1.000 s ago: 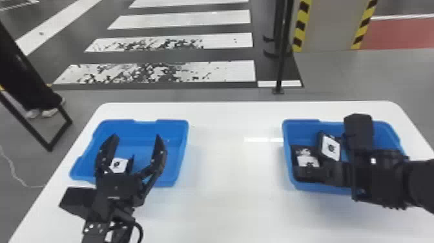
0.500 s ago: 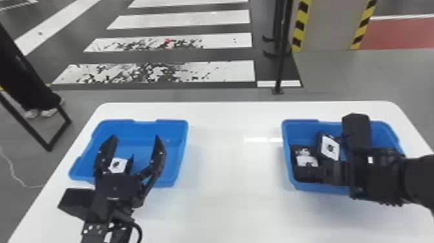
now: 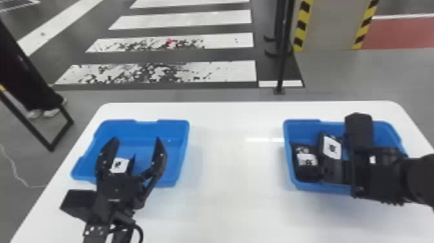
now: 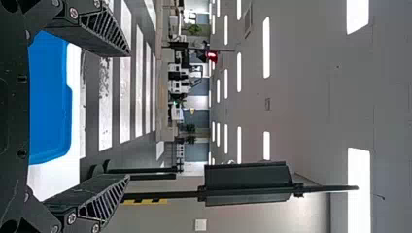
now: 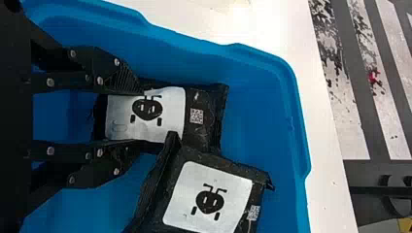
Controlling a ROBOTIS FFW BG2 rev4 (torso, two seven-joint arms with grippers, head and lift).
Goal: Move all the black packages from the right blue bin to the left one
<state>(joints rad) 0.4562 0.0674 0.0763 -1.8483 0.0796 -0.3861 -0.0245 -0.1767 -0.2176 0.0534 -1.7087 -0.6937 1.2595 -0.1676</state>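
Note:
In the head view my left gripper stands open above the left blue bin, where one black package shows behind its fingers. The left wrist view shows that gripper with nothing between its fingers. My right gripper is down inside the right blue bin. Beside the bin's left wall lies a labelled black package, with another leaning to its right. The right wrist view has the gripper shut on one black package; a second package overlaps its corner.
Both bins stand on a white table, well apart, with bare tabletop between them. The right forearm crosses the right bin's near right side. Beyond the table stands a black pole.
The right arm has shifted only slightly within the right bin, and its fingers cover less of the leftmost package in the head view. The left arm keeps its place.

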